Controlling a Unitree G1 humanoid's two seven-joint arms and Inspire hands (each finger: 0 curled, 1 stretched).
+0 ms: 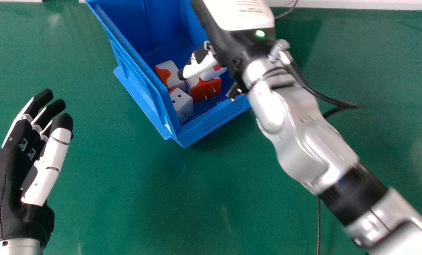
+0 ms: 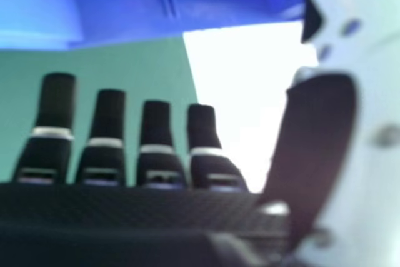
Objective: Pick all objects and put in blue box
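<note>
My right hand (image 1: 201, 66) is over the blue box (image 1: 140, 69), its thumb pointing down toward the contents and the rest largely hidden behind its black and white back. Inside the box, near its front corner, lie white and orange plug adapters: one (image 1: 169, 71) by the left wall, one (image 1: 182, 103) at the corner, and one (image 1: 206, 89) with metal pins. In the right hand view, my right hand (image 2: 156, 207) has straight fingers with nothing between them and the thumb; the blue box (image 2: 125, 4) shows beyond. My left hand (image 1: 11, 170) rests open at the left.
The green table (image 1: 143, 198) extends around the box. A dark cable (image 1: 318, 226) runs along the table beside my right forearm, and another (image 1: 303, 83) hangs from that wrist. A pale edge (image 1: 356, 4) borders the table's far side.
</note>
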